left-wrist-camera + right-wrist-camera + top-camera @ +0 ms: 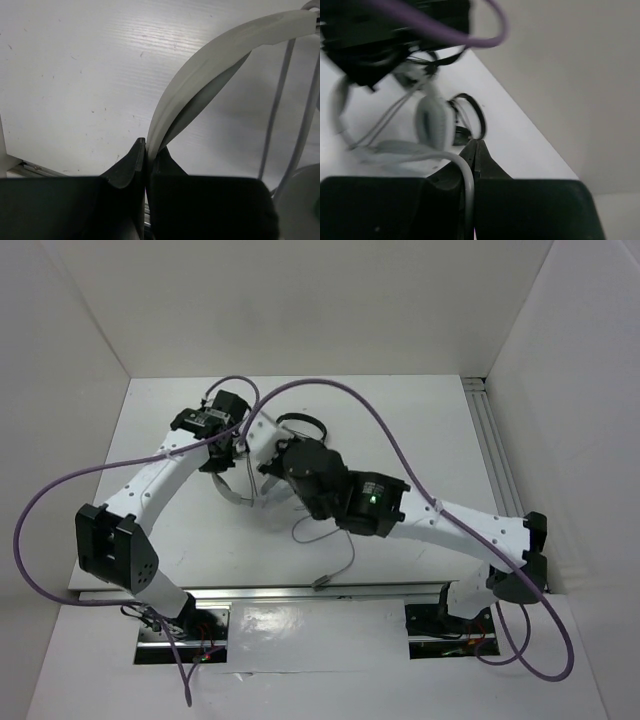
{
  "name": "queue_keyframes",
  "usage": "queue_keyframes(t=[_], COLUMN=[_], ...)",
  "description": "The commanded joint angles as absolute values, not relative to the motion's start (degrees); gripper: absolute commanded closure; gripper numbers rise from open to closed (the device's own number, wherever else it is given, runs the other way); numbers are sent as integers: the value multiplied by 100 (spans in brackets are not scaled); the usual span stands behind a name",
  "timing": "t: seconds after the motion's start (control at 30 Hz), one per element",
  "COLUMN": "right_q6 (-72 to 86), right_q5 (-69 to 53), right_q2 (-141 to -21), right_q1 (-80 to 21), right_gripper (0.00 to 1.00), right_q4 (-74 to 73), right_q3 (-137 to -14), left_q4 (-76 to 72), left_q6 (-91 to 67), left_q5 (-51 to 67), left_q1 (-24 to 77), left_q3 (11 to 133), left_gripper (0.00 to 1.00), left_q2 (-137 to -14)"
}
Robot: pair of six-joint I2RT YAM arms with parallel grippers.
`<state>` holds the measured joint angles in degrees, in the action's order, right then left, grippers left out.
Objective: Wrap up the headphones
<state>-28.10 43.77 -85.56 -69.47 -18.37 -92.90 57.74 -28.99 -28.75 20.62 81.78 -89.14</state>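
From above, the headphones are mostly hidden under both arms, in the middle of the counter. The left wrist view shows the left gripper pinching the white band, which curves up and away from it. The right wrist view shows the right gripper closed on the thin grey cable, with a padded cup and a black ring just past its tips
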Motion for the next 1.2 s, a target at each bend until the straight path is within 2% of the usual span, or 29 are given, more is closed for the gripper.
queue_keyframes(t=[0.0,0.1,0.33,0.47,0.6,0.77,1.17], right_q6=[-2514,-2391,-2057,-2057,-2004,-1793,-1547], right_q5=[4116,3553,2576,2646,2032,707,-545], right_q2=[-8139,-7884,-7770,-7708,-7813,-8059,-8191], right_q1=[-7618,-8146,-8402,-8464,-8464,-8464,-8464], right_gripper=[100,100,100,100,100,100,100], right_q4=[-1967,-2214,-2391,-2531,-2891,-3322,-2795], right_q3=[-9310,-9018,-8789,-9113,-9579,-9879,-9483], left_q4=[5713,5713,5897,6002,5889,5669,5353], left_q6=[-3330,-3577,-4017,-4051,-4245,-4526,-4966], left_q5=[-2972,-2708,-2276,-2838,-2979,-2340,-1731], left_q1=[1680,1460,1063,1116,1038,792,483], left_q3=[8770,9385,10230,10152,9695,9387,9212], left_gripper=[100,100,100,100,100,100,100], left_q2=[-8964,-9113,-9492,-9659,-9659,-9712,-9492])
